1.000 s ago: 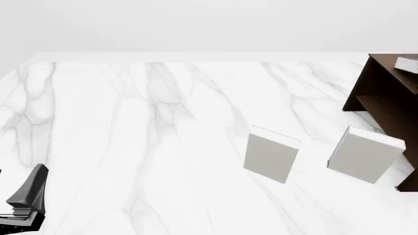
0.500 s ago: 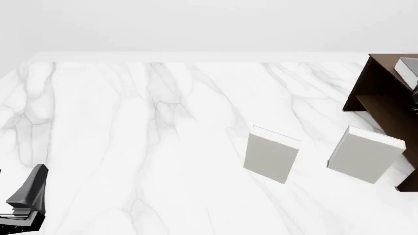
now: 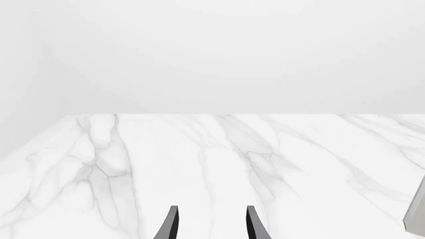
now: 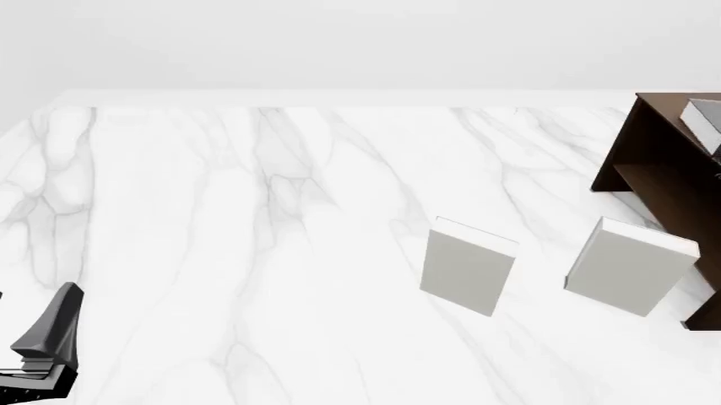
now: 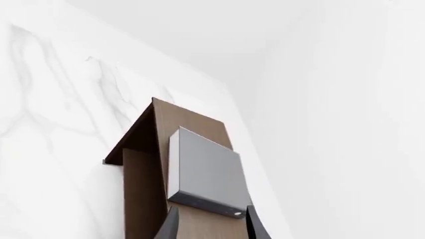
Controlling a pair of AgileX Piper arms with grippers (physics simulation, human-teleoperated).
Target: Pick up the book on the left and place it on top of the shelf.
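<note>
A: Where's the book point(image 5: 206, 174) sitting rn?
B: Lying flat on top of the shelf point(image 4: 664, 169), far right of the front view, abt 2 o'clock from the counter point(image 4: 248, 253) centre. Grey cover, dark spine edge facing the right wrist cam.
A: Right end effector point(image 5: 211, 224)?
B: Fingers are standing apart, tips just off the book's near edge, not pinching anything. Touching or not, can't tell.
A: Left end effector point(image 3: 211, 224)?
B: Also spread, nothing betw the fingers, pointing over bare marble. In the front view it's sitting at 8 o'clock, low corner.
A: Other stuff?
B: Two pale books standing on the counter: one point(image 4: 467, 266) near 4 o'clock, another point(image 4: 626, 266) just beside the shelf's front.
</note>
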